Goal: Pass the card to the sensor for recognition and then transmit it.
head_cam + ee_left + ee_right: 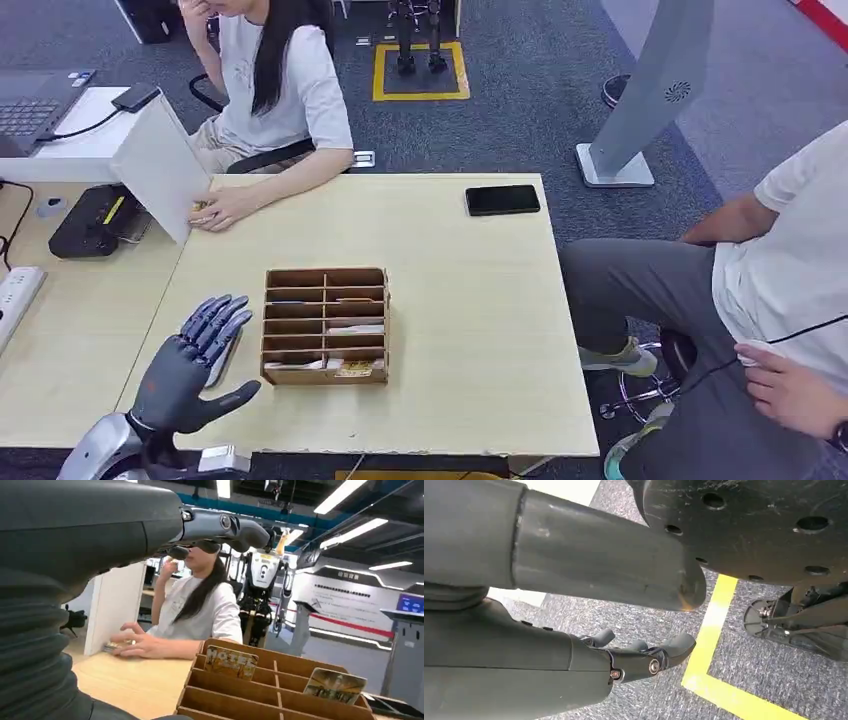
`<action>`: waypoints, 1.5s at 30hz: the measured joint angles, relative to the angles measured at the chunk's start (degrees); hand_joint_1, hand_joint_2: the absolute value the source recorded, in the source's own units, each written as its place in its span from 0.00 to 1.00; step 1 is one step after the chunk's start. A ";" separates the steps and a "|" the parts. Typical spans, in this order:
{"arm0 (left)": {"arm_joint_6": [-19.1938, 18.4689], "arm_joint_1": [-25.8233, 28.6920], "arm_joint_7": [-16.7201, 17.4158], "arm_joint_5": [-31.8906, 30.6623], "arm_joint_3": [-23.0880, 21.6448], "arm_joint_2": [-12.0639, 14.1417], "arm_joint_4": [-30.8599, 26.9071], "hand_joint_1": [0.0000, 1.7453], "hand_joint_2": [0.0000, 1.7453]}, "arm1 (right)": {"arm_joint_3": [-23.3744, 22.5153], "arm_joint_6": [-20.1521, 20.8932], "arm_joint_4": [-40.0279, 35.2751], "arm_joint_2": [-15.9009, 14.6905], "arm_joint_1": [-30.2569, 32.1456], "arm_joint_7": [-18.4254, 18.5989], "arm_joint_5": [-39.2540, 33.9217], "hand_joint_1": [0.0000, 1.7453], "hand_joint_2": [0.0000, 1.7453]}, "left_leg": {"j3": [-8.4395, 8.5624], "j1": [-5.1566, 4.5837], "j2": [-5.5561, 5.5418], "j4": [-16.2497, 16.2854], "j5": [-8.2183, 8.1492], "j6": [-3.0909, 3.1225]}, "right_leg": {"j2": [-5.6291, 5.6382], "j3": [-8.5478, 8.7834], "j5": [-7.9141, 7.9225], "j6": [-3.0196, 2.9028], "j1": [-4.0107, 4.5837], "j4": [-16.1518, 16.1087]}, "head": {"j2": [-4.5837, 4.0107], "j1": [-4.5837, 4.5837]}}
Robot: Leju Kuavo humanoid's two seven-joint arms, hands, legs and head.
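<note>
Head view has the left hand [195,365] empty, fingers spread, over the table's [470,330] near left edge, just beside the wooden card rack [325,325] holding the cards [231,662]. Down by the floor, the right hand [644,655] hangs with fingers nearly straight, holding nothing. Judging by this, the pick has not yet begun; next comes reaching into a slot and pinching one card's top edge.
</note>
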 joint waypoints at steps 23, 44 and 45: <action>2.12 -5.05 4.87 -5.66 -7.91 0.09 5.88 0.00 1.00 | 1.64 -0.02 0.00 -0.07 -0.15 0.00 0.00 0.00 0.00 | 0.00 0.00 0.00 0.00 0.00 0.00 | 0.00 0.00 0.00 0.00 0.00 0.00 | 0.00 0.00; 1.97 -5.87 4.87 -4.72 -9.35 0.42 7.87 0.00 1.00 | 2.56 0.00 0.00 -0.09 -0.18 -0.26 0.00 0.00 0.00 | 0.00 0.00 0.00 0.00 0.00 0.00 | 0.00 0.00 0.00 0.00 0.00 0.00 | 0.00 0.00; 1.97 -5.92 4.87 -4.74 -9.46 0.42 8.00 0.00 1.00 | 2.62 0.00 0.00 -0.09 -0.18 -0.35 0.00 0.00 0.00 | 0.00 0.00 0.00 0.00 0.00 0.00 | 0.00 0.00 0.00 0.00 0.00 0.00 | 0.00 0.00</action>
